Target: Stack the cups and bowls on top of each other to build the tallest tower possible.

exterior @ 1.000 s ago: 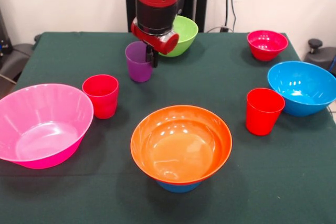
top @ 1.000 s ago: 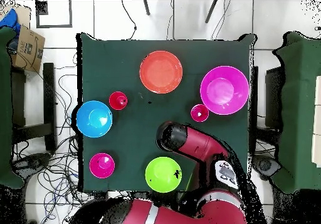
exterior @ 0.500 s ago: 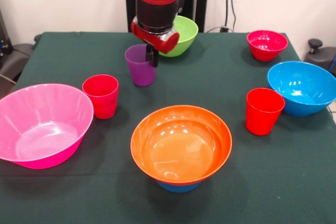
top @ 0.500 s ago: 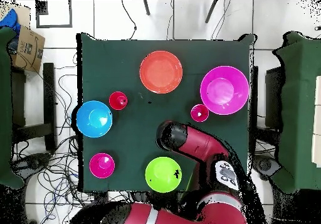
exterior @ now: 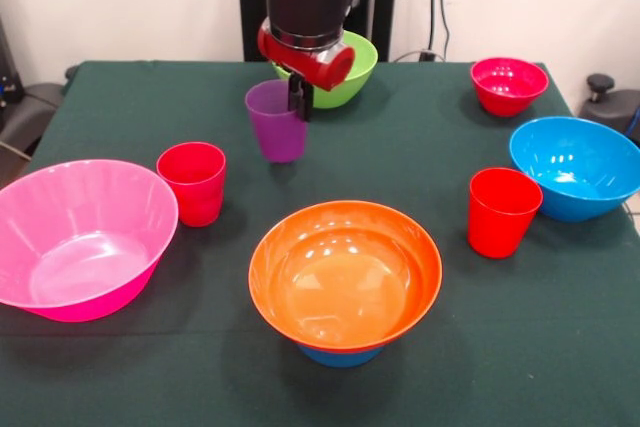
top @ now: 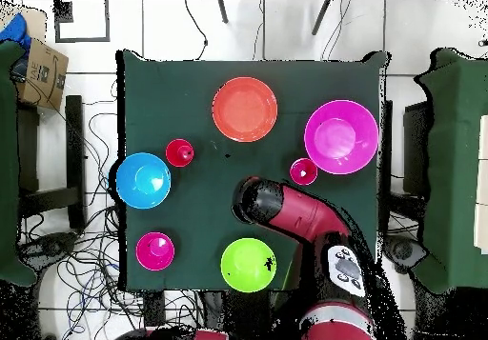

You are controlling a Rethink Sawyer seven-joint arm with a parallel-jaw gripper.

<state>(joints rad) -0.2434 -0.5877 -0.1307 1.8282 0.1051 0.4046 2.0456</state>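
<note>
1. While the tool (exterior: 300, 99) pinches its rim, the translucent purple cup (exterior: 277, 123) hangs tilted above the counter (exterior: 400, 162) (near the lime green bowl (exterior: 352, 75)).
2. An orange bowl (exterior: 345, 273) sits on a blue bowl (exterior: 340, 355).

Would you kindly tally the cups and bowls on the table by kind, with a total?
Cups: 3 – purple cup, held by the gripper; red cup beside the pink bowl; red cup.
Bowls: 6 – pink bowl, orange bowl resting on a small blue bowl, large blue bowl, lime green bowl, magenta bowl.
Total: 9
</note>
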